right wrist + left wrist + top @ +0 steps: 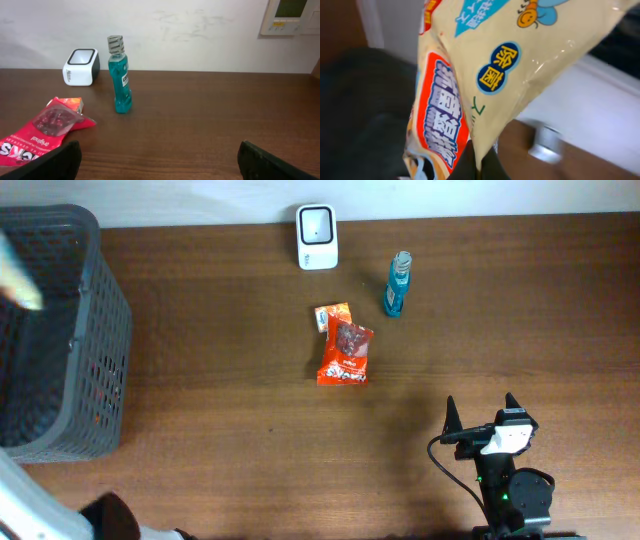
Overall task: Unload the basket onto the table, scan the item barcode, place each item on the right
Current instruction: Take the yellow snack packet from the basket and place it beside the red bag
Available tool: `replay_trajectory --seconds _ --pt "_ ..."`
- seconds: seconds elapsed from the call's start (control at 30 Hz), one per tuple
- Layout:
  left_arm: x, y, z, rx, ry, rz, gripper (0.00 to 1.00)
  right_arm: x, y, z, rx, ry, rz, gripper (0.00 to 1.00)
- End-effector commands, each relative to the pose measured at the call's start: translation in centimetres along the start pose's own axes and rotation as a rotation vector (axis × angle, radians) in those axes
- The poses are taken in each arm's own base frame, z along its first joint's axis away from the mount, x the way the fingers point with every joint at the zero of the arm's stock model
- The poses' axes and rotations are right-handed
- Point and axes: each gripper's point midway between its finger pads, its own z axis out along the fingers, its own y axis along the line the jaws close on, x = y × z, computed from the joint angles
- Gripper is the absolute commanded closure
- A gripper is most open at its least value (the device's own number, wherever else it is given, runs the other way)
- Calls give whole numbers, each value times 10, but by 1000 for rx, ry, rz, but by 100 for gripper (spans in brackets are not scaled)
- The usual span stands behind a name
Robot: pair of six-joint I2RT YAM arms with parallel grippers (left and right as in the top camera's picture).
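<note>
I have the left gripper clamped shut on a corner of the cream-yellow plastic pouch with the orange-red label. From overhead the pouch is only a pale blur at nine o'clock, above the dark grey mesh basket. My right gripper sits at five o'clock, jaws wide apart. The white box-shaped scanner stands at twelve o'clock, a blue-green bottle stands at one o'clock, and red-orange snack packets lie near the centre.
</note>
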Motion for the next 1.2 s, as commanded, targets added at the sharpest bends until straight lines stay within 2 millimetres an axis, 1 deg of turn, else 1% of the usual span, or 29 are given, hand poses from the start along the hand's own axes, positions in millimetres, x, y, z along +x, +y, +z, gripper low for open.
replay_trajectory --seconds 0.0,0.03,0.07,0.1,0.13,0.17,0.2,0.23,0.27,0.33,0.37,0.43,0.47,0.5,0.53,0.57,0.6,0.63,0.67,0.73,0.77,0.8,0.83,0.87,0.9,0.97,1.07,1.1,1.17 --pt "38 -110 -24 378 121 81 100 3 -1 0 7 4 2 2" --pt "71 -137 -13 422 224 143 100 3 -1 0 7 4 2 2" --pt "93 -152 -4 423 291 174 100 3 -1 0 7 4 2 2" --pt "123 -164 15 390 372 218 100 3 -1 0 7 4 2 1" --pt "148 -169 32 342 433 261 100 3 -1 0 7 4 2 2" --pt "185 -170 57 256 517 330 100 3 -1 0 7 4 2 1" --pt "212 -167 77 193 566 378 100 3 -1 0 7 4 2 2" --pt "254 -162 108 113 631 452 100 3 -1 0 7 4 2 2" --pt "289 -158 129 57 684 487 100 3 -1 0 7 4 2 2" --pt "343 -148 161 -25 777 448 100 3 -1 0 7 4 2 2" --pt "375 -143 181 -57 836 441 100 3 -1 0 7 4 2 1" --pt "410 -134 198 -107 911 423 100 3 -1 0 7 4 2 1" --pt "428 -129 204 -134 952 406 92 3 -1 0 7 4 2 2" --pt "446 -134 209 -95 1004 381 72 3 -1 0 7 4 2 1" --pt "449 -139 208 -65 1013 363 71 3 -1 0 7 4 2 2" --pt "449 -150 209 -16 1012 342 68 3 -1 0 7 4 2 2" --pt "450 -157 210 22 1016 323 57 3 -1 0 7 5 2 2" --pt "450 -160 209 38 1019 314 48 3 -1 0 7 4 2 1" --pt "445 -164 207 44 1015 313 48 3 -1 0 7 4 2 2" --pt "425 -165 205 34 992 335 50 3 -1 0 7 4 2 2" --pt "405 -154 209 -33 941 388 57 3 -1 0 7 4 2 2" --pt "373 -115 220 -242 829 474 81 3 -1 0 7 4 2 2" --pt "361 -91 222 -344 800 509 99 3 -1 0 7 4 2 2" --pt "364 -65 221 -405 846 501 100 3 -1 0 7 4 2 1" --pt "386 -47 218 -399 953 450 100 3 -1 0 7 4 2 1" --pt "417 -25 217 -420 1056 426 100 3 -1 0 7 4 2 1" --pt "451 -11 224 -422 1090 424 100 3 -1 0 7 5 2 2" --pt "470 -12 221 -381 1135 389 100 3 -1 0 7 4 2 2" --pt "487 -21 215 -318 1184 343 100 3 -1 0 7 4 2 1"
